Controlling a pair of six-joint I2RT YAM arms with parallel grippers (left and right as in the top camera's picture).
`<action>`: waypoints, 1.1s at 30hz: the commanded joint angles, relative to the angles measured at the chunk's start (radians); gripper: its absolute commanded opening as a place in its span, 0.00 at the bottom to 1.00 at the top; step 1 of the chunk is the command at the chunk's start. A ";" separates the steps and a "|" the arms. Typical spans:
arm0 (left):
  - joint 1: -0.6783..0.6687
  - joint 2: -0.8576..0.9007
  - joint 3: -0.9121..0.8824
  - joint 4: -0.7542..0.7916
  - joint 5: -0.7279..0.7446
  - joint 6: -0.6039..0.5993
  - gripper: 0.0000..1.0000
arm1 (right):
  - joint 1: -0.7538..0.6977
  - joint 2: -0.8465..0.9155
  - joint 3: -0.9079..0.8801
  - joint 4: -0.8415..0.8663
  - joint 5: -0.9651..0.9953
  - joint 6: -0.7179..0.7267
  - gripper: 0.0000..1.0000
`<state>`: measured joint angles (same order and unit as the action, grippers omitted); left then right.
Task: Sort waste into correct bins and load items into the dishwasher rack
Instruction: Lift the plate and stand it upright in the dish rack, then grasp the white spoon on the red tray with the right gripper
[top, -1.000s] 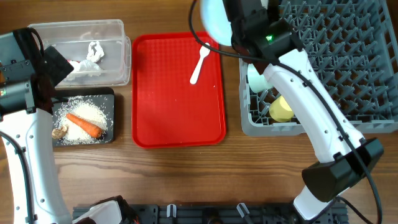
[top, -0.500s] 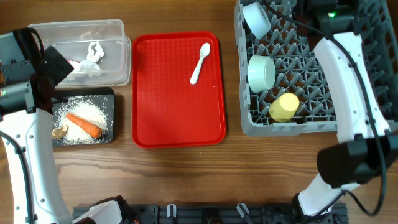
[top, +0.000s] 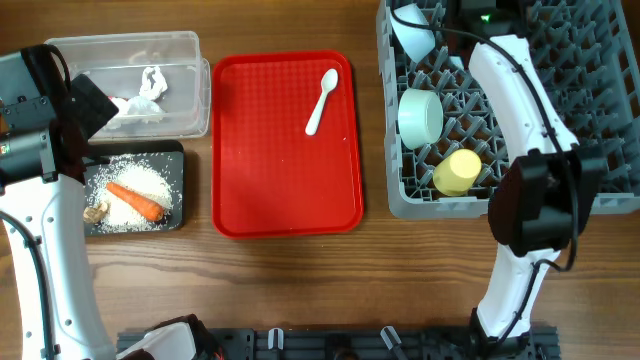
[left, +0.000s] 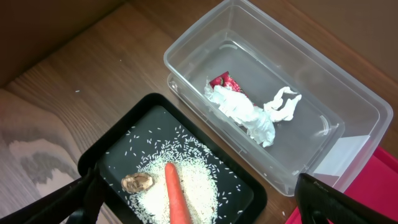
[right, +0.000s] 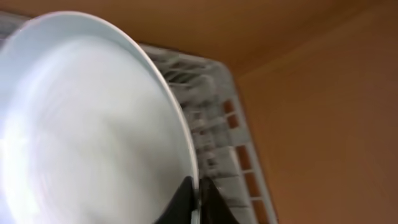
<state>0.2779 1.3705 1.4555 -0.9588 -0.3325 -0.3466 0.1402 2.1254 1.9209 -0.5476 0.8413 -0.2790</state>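
My right gripper (right: 198, 200) is shut on the rim of the light blue plate (right: 87, 124), held on edge over the grey dishwasher rack (right: 211, 124). In the overhead view the right arm (top: 510, 80) reaches past the top edge, and the plate is out of view there. The rack (top: 590, 150) holds a light blue bowl (top: 412, 30), a pale green bowl (top: 420, 115) and a yellow cup (top: 458, 172). A white spoon (top: 321, 100) lies on the red tray (top: 285, 190). My left gripper (left: 199, 194) is open and empty above the black tray (left: 118, 155).
The clear tub (left: 348, 99) holds the white tissue (left: 245, 112) and the red wrapper (left: 222, 81). The black tray (top: 100, 222) holds rice (left: 199, 180), a carrot (left: 177, 199) and a brown scrap (left: 138, 182). The left arm (top: 45, 210) stands along the table's left edge.
My right arm swung from over the red tray's far right corner to over the rack's far side, carrying the plate out of the overhead view. The left arm has not moved.
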 joint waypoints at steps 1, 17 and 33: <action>0.006 -0.007 0.016 0.001 -0.013 0.001 1.00 | 0.006 0.022 0.008 -0.014 -0.136 0.047 0.29; 0.006 -0.007 0.016 0.001 -0.013 0.001 1.00 | 0.106 -0.273 0.008 -0.193 -1.137 0.276 1.00; 0.006 -0.007 0.016 0.001 -0.013 0.001 1.00 | 0.435 0.198 -0.005 -0.117 -0.764 1.101 0.99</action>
<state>0.2779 1.3705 1.4555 -0.9604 -0.3325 -0.3466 0.5949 2.2578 1.9209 -0.7013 0.0265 0.7136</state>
